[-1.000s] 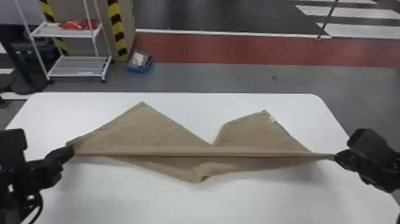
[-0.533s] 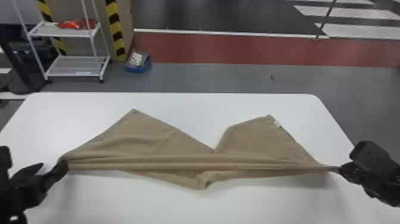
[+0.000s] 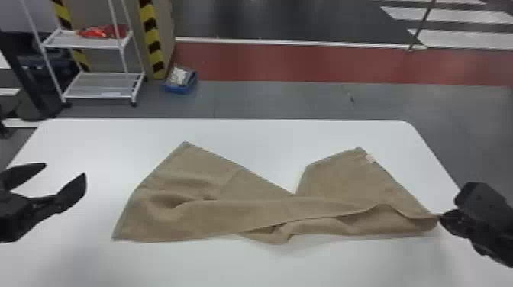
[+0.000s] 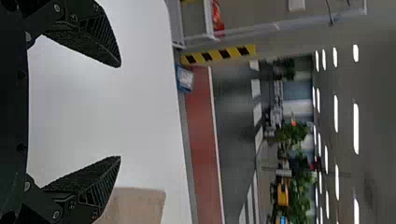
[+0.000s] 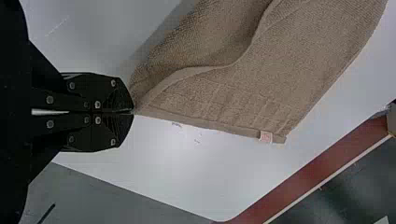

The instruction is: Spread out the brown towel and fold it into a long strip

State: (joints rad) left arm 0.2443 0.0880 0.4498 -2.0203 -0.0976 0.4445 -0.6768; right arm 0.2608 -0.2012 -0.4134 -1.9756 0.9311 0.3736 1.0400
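The towel (image 3: 229, 217) lies across the white table (image 3: 267, 265), wide from left to right, with two points towards the far edge and a deep notch between them. Its near part is loosely folded and rippled, with one layer's edge slanting across the right half; a pale label (image 3: 370, 158) sits by the far right point. The left gripper (image 3: 65, 170) is left of the towel and apart from it, its jaws spread wide with nothing between them, as the left wrist view also shows. The right gripper (image 3: 440, 218) is at the table's right side, its jaws pressed together on the towel's near right corner; in the right wrist view the cloth runs out from the very tips. Beyond the table, on the far left, stand a white rack (image 3: 82, 46) and, right of it, a blue box (image 3: 177, 90) on the floor.
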